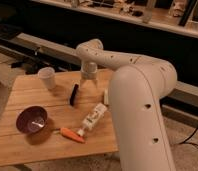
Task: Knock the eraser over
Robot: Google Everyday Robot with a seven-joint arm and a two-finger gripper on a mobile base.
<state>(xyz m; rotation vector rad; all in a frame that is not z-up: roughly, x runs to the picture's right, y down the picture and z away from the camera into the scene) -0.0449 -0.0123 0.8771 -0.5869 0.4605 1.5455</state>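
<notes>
The eraser (73, 94) is a thin black slab on the wooden table (27, 95), left of centre and leaning slightly. My gripper (88, 80) hangs from the white arm just to the right of and behind the eraser's top end, a small gap apart from it.
A white cup (47, 77) stands at the back left. A purple bowl (31, 120) sits at the front left. A carrot (72, 135) and a white tube-like bottle (93, 118) lie at the front centre. A pale block (106, 97) is partly hidden behind my arm.
</notes>
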